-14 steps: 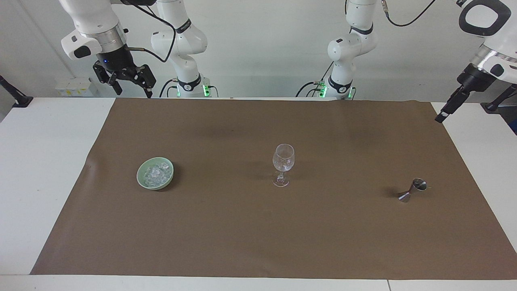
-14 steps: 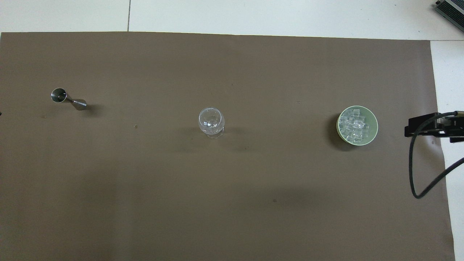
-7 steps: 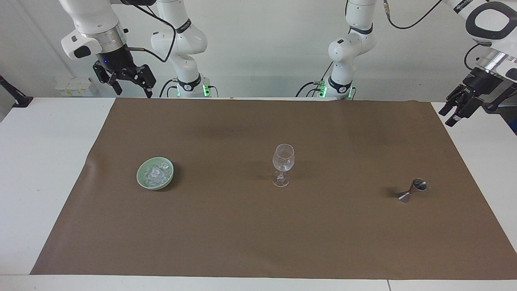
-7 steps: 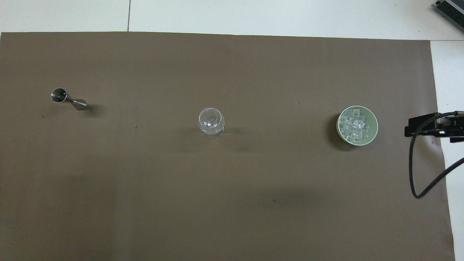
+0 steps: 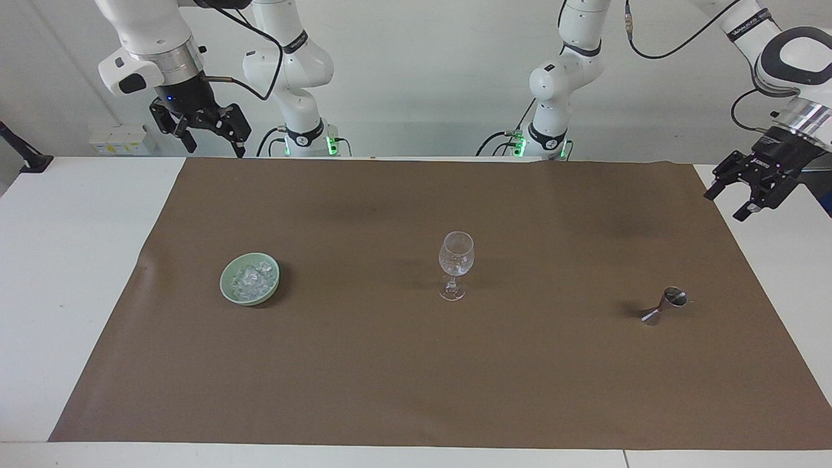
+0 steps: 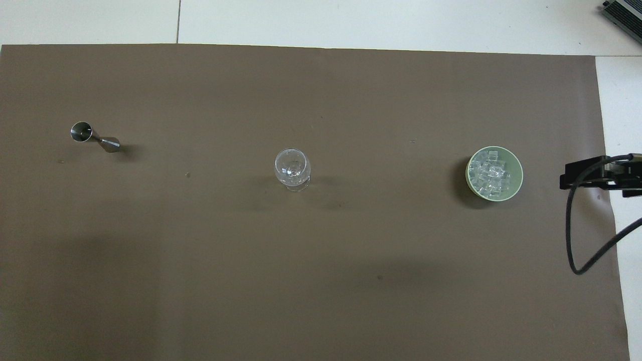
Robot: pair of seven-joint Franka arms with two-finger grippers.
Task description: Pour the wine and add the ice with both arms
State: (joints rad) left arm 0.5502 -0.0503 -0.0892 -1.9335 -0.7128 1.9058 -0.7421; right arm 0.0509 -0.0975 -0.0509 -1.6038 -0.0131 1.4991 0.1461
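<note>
Facing view: ice [image 5: 251, 278], a heap of small clear, glinting chunks, sits in a pale green bowl [image 5: 229, 290] on the brown mat [image 5: 416, 383], toward the right arm's end of the table. Clear stemmed glass [image 5: 455, 264] stands upright mid-mat, well apart from the bowl. Small metal jigger [image 5: 663, 306] stands upright toward the left arm's end, well apart from the glass. Right gripper [image 5: 209, 139] hangs high over the mat's side edge near the bowl, fingers spread, holding nothing. Left gripper [image 5: 743, 194] hangs over the white table just off the mat's edge at its own end, fingers spread, empty. Nothing stands between either gripper and the items. Overhead view: ice [image 6: 492, 175] shows as whitish cubes piled to one side inside the bowl [image 6: 517, 166]. Glass [image 6: 292, 168] seen from above, round mouth; jigger [image 6: 94, 137] a little farther from the robots than the glass. The black right gripper and looping cable [image 6: 572, 235] sit beside the bowl at the mat's edge. Its fingertips are visible here.
</note>
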